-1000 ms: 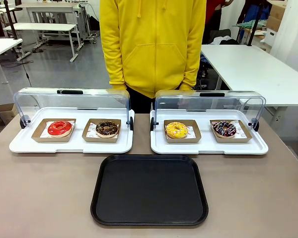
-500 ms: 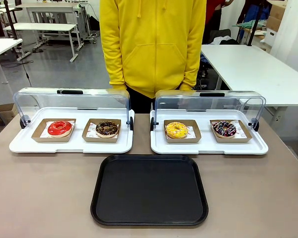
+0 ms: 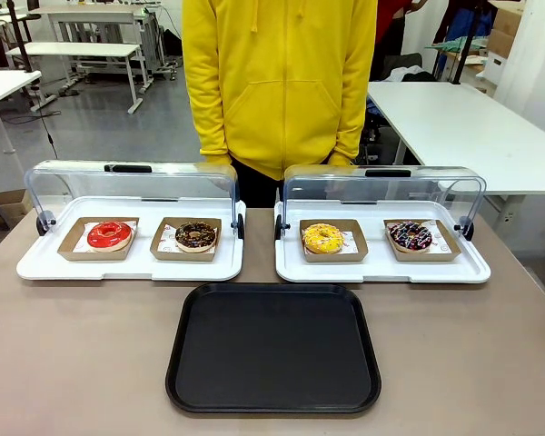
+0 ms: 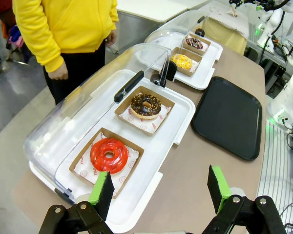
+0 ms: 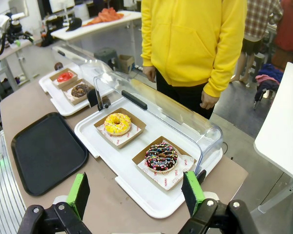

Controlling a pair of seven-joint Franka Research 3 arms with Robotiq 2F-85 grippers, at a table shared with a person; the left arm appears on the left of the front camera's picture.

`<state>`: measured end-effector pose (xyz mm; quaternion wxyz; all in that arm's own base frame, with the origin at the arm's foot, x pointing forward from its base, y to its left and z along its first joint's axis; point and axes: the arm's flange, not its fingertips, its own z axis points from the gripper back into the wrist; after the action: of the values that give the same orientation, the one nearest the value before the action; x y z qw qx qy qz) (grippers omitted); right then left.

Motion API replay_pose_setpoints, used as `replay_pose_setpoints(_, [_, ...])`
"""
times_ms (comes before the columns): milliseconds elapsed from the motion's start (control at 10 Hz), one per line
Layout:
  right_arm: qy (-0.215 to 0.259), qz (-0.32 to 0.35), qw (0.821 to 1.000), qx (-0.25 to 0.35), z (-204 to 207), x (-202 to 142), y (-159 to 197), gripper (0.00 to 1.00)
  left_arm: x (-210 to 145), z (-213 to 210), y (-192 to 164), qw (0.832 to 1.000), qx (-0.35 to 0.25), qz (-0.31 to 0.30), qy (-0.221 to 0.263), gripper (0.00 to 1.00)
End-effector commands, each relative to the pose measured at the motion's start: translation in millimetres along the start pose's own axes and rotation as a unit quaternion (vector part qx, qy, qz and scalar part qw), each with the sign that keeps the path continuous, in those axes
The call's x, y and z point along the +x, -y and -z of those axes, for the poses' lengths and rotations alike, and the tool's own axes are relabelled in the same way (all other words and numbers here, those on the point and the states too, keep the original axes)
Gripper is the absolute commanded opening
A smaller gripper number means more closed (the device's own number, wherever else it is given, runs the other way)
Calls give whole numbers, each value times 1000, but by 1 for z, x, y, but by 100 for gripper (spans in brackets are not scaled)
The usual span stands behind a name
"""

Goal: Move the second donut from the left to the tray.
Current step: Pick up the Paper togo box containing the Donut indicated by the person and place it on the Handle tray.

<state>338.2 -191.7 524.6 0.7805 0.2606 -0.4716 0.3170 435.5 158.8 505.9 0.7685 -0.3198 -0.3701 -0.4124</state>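
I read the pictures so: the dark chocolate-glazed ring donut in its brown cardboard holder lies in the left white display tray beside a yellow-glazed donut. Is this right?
Not quite. The front view shows the dark chocolate-glazed ring donut lying in the left white display tray beside a red-glazed donut; the yellow-glazed donut lies in the right white display tray.

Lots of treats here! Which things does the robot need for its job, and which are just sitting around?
In the job: chocolate crumb donut, black tray.
Just there: red donut, yellow donut, sprinkled donut, left display tray, right display tray, person.
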Motion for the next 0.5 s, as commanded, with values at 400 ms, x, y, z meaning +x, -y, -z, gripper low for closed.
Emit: replay_pose_setpoints(400, [12, -11, 1000, 0, 1, 2, 3, 100, 1, -1, 1, 1000, -3, 2, 3, 100])
